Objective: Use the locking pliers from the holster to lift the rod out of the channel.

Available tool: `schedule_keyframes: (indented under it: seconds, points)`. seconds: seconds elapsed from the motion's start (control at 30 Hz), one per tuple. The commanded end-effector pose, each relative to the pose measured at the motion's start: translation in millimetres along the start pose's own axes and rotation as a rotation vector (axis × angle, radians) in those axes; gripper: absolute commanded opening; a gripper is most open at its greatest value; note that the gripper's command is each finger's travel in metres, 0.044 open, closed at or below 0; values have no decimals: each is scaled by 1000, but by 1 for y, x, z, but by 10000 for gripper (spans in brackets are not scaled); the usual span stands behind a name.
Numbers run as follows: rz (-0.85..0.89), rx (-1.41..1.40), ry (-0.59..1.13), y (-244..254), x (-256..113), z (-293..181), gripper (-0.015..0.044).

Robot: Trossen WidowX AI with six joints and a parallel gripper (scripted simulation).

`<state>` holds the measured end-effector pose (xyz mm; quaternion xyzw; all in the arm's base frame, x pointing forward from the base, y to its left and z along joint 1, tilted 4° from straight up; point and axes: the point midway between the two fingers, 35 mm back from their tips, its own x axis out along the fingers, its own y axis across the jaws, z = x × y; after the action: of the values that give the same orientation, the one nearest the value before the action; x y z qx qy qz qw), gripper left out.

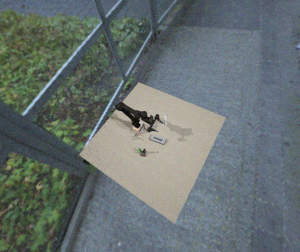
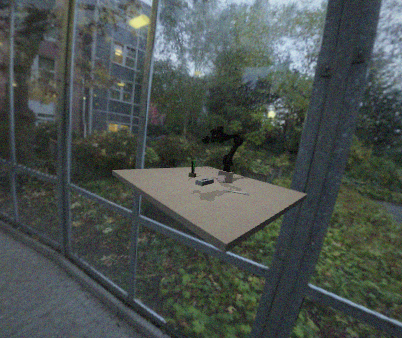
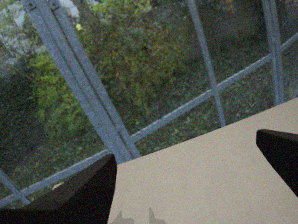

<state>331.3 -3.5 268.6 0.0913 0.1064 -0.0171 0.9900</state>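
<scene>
- Hovering above the table [image 1: 176,168] [image 2: 216,215] [image 3: 200,175], the jaws [image 1: 154,124] [image 2: 205,139] [image 3: 187,145] stand wide apart and empty, probably ready to straddle the pliers.
- Green-handled pliers [image 1: 140,150] [image 2: 193,164] stand upright, presumably for easy grasping, beside the grey channel block [image 1: 163,142] [image 2: 204,182].

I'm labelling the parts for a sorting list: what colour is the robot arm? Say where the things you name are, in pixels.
Black [image 1: 134,113] [image 2: 236,145]; the top view shows it best.

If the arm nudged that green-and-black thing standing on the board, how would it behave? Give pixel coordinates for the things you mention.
The green-handled item [image 1: 142,151] [image 2: 193,168] stands tall on a small foot, so it might tip. Its straight, upright stance suggests something stiff rather than floppy.
</scene>
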Motion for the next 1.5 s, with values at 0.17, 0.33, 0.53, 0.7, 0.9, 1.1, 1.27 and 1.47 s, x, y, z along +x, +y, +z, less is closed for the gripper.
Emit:
schedule_keyframes:
  seconds: [0.17,0.33,0.53,0.7,0.9,1.1,1.27,1.47]
  points:
    - [-411,512,730,-43,1,-150,440]
    - [-744,707,1011,-56,-37,-199,440]
    - [-920,775,1117,-59,-58,-213,440]
    - [-920,775,1117,-59,-58,-213,440]
    - [-920,775,1117,-60,-59,-213,440]
    - [-923,772,1116,-91,-75,-209,440]
    - [-925,771,1116,-117,-90,-205,440]
    - [-927,769,1115,-142,-104,-202,440]
